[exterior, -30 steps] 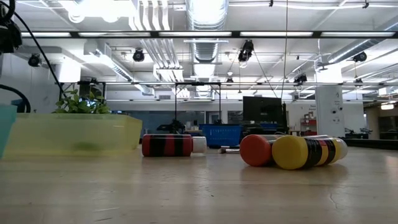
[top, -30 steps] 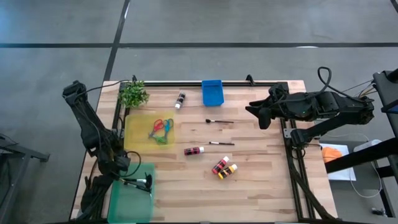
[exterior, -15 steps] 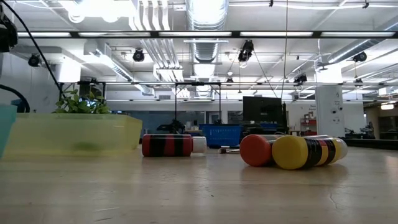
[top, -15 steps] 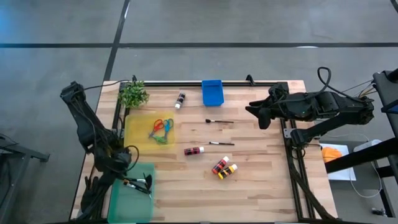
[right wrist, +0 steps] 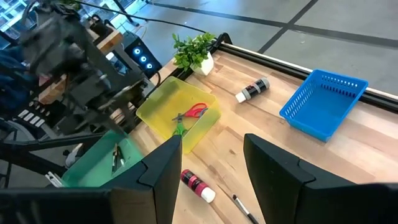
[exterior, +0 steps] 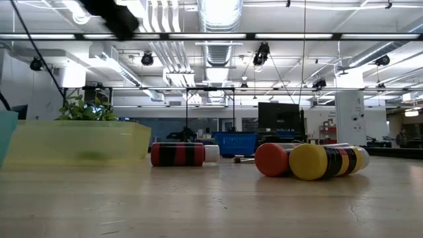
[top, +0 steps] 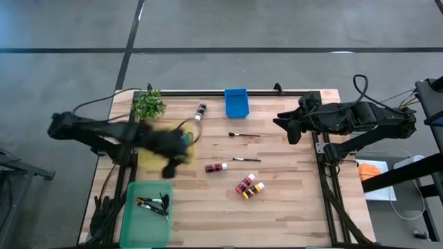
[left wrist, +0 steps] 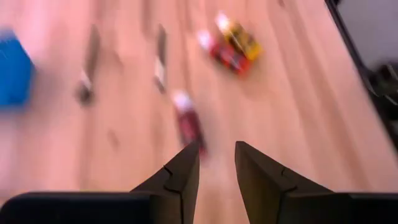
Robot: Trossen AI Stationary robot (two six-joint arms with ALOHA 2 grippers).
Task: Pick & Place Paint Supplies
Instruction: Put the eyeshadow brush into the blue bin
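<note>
My left gripper (top: 174,156) hovers blurred over the yellow tray (top: 147,135), open and empty (left wrist: 217,167). Just ahead of it, a red paint bottle (top: 216,167) (left wrist: 189,122) lies on its side. A red and a yellow bottle (top: 249,187) (exterior: 310,160) lie side by side nearer the near edge. A black bottle (top: 201,111) lies near the far edge. Two thin brushes (top: 243,135) (top: 247,160) lie flat on the wood. Scissors (right wrist: 189,115) lie in the yellow tray. Brushes (top: 152,204) lie in the green tray (top: 147,225). My right gripper (top: 291,128) waits open at the right side.
A blue basket (top: 236,102) stands at the far edge, and a small potted plant (top: 148,104) at the far left corner. Bare wood lies between the bottles and the right frame rail (top: 320,149). My left arm (right wrist: 68,56) reaches across the yellow tray.
My left gripper has swung fast from over the green tray toward the far edge and the right. It now hangs over the yellow tray, pointing toward the red bottle. The brushes have stayed in the green tray.
</note>
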